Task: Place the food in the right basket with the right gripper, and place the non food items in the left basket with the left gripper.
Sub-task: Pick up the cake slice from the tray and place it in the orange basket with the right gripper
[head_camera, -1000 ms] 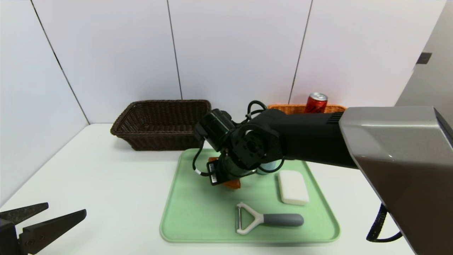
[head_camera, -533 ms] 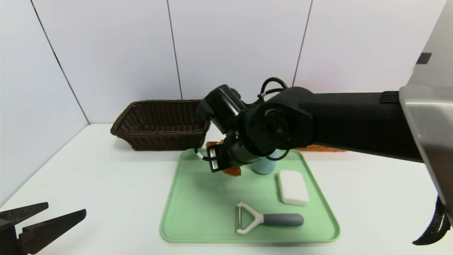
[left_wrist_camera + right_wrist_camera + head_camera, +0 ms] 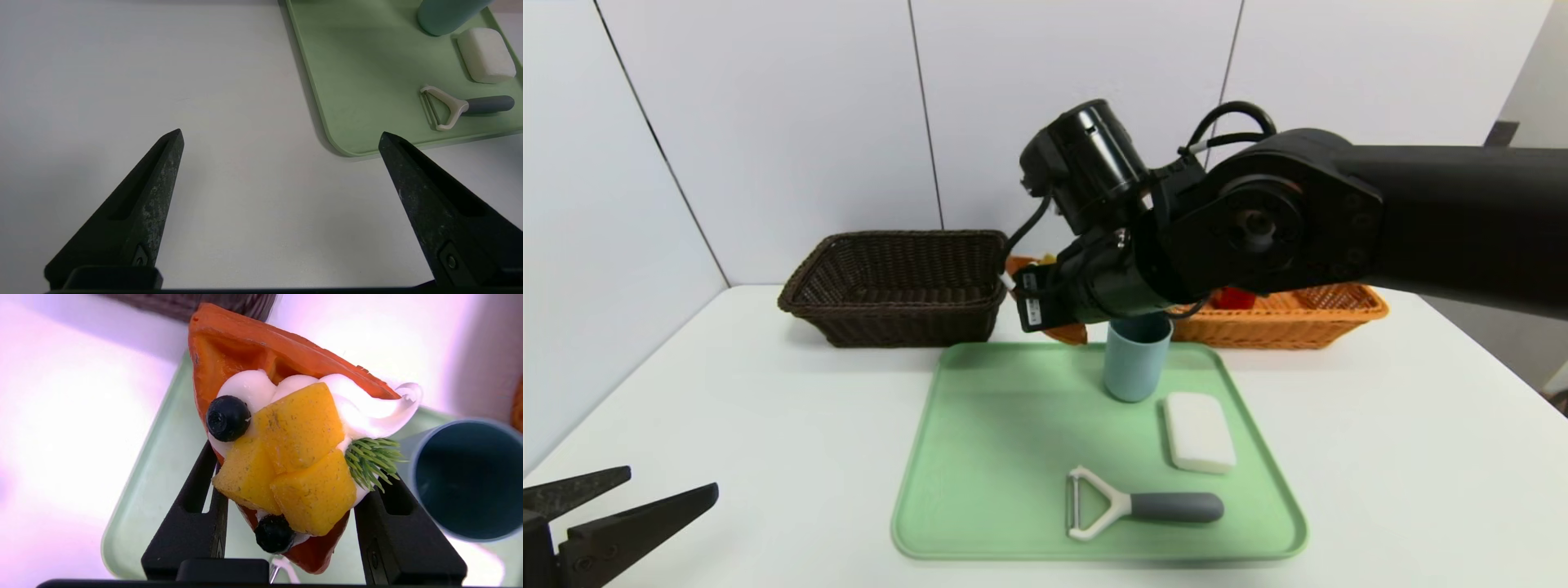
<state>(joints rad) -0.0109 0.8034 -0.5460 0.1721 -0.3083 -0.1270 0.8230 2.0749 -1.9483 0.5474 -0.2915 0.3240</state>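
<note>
White table (image 3: 768, 425) with a smooth matte surface, evenly lit. Behind the table stands a wall of white panels (image 3: 1070, 114) divided by thin dark vertical seams. To the table's right, a grey surface carries a small dark fitting (image 3: 1501, 133).

Left basket (image 3: 894, 286) and right basket (image 3: 1286, 314): woven wicker; tray (image 3: 996, 457): smooth matt plastic; table (image 3: 727, 408): smooth, matt; right tool (image 3: 286, 506): matt black plastic.

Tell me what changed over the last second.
The right gripper, shut on the orange cake wedge topped with fruit and cream, rose off the green tray toward the orange-tan wicker basket. The blue-grey cup, white bar, peeler and open left gripper stayed put.
</note>
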